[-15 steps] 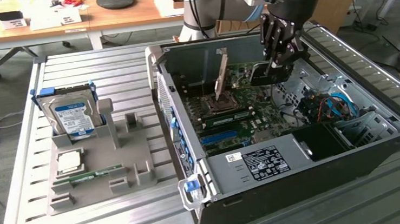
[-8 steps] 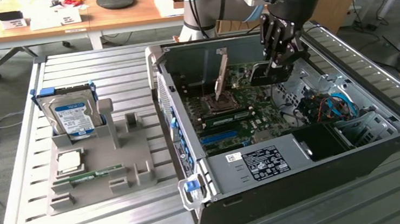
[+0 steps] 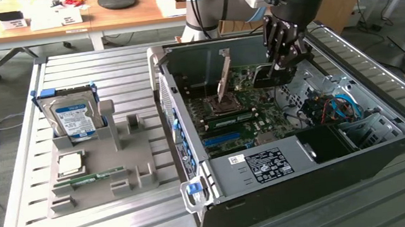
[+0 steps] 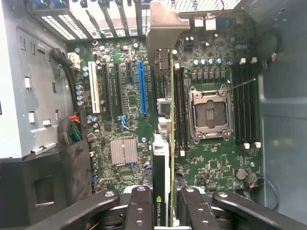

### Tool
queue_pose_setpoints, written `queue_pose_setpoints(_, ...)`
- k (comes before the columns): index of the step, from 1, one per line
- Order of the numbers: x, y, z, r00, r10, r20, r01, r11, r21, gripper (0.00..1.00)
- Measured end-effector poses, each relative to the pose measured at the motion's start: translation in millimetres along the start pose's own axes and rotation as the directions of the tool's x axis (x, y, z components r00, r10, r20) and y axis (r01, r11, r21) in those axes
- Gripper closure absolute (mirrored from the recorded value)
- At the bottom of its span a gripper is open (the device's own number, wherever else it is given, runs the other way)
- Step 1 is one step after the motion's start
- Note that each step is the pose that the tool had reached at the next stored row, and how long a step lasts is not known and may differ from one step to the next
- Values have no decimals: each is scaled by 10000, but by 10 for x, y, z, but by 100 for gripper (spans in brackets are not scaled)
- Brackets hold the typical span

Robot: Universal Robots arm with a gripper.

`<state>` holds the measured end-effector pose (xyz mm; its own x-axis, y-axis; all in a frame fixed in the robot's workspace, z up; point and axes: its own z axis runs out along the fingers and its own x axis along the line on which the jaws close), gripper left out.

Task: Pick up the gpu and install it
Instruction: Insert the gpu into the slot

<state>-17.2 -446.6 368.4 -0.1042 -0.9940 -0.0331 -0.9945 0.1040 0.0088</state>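
1. Inside the open case [image 3: 266, 168], above the motherboard [image 3: 233, 127], the gripper [image 3: 284, 62] is clenched on the gpu [image 3: 265, 76].
2. From the wrist view, the gripper [image 4: 165, 206] has its fingers [image 4: 141, 206] pressed against both faces of the gpu [image 4: 161, 182]. The card is seen edge-on, with the labelled dark face on one side and the thin green board edge on the other.
3. At the card's end away from the gripper, the silver bracket [image 4: 165, 28] points toward the slotted rear wall of the case. In the exterior view the bracket [image 3: 223, 78] stands upright at the card's left end.
4. Below the card on the motherboard [image 4: 124, 96], the blue slot [image 4: 142, 88] lies on one side and the CPU socket [image 4: 209, 112] on the other. The card's green edge runs just beside the black memory slots next to the socket.
5. Contact between the card and the board cannot be determined.
6. At the exterior view's left, well apart from the case, a grey tray [image 3: 85, 201] sits on the table [image 3: 111, 72]. It carries:
   - a hard drive [image 3: 71, 117], upright at the far end;
   - a chip [image 3: 70, 162], lying flat at mid-tray;
   - a memory stick [image 3: 94, 177], just near of the chip.
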Motion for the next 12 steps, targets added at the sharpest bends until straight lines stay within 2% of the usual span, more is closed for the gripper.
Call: queue_pose_setpoints(12, 1, 0, 30, 10000, 0, -1, 0, 10000, 1, 73)
